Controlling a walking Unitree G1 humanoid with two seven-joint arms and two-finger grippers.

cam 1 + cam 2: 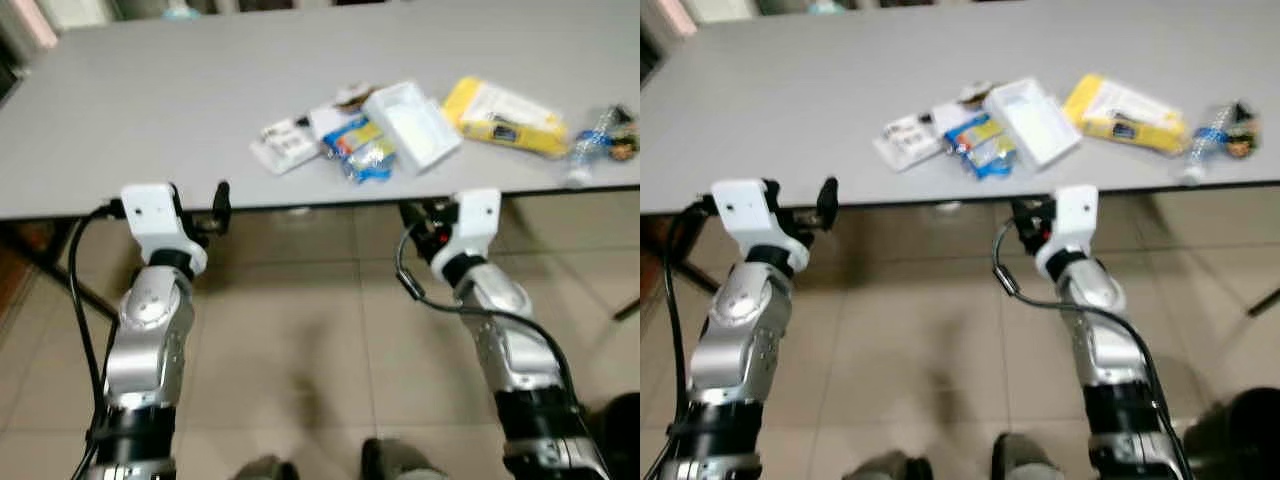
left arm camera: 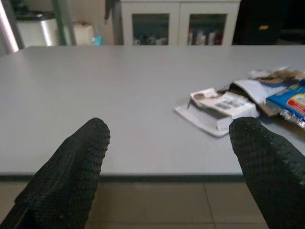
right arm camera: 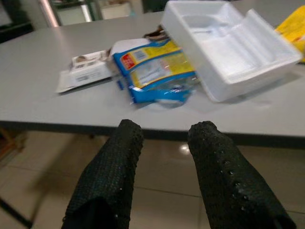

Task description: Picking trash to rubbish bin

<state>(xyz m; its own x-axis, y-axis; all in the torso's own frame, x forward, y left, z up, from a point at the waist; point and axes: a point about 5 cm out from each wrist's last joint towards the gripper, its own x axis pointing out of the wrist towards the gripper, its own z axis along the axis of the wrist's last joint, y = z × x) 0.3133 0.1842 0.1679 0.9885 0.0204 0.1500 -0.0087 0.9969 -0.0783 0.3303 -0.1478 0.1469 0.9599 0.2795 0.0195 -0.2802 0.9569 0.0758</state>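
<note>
Grey tabletop litter lay untouched, both arms raised short of the near edge.

Nearest, the left gripper [image 2: 167,167] stood spread wide and empty, and the right gripper [image 3: 164,157] was parted more narrowly, also empty, both at the table [image 1: 150,120] edge, likely lined up for a reach. Just beyond the right gripper lay a blue and yellow snack packet [image 1: 362,145], a white blister pack [image 1: 285,145] to its left, a white foam tray [image 1: 412,123] to its right. Farther right lay a yellow packet [image 1: 505,118] and a crushed plastic bottle [image 1: 592,145].
</note>
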